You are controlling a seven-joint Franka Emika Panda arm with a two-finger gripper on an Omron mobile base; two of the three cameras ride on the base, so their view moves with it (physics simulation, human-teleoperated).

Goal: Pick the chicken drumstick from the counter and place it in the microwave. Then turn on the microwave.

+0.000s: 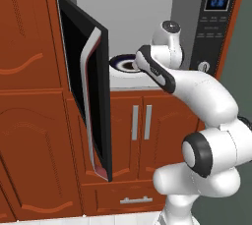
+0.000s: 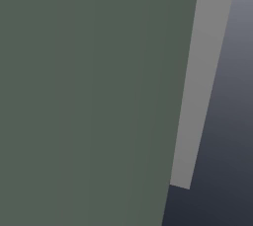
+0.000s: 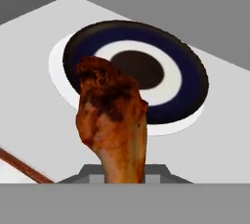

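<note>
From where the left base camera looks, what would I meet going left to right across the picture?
Open microwave door → dark-rimmed plate inside the microwave → robot arm → control panel.

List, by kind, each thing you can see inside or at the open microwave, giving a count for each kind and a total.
Chicken drumstick, held in the tool above the plate: 1
Round dark-rimmed plate on the white turntable: 1
White turntable: 1
Open microwave door: 1
Silver cabinet handles below the microwave: 3
Total: 7
</note>
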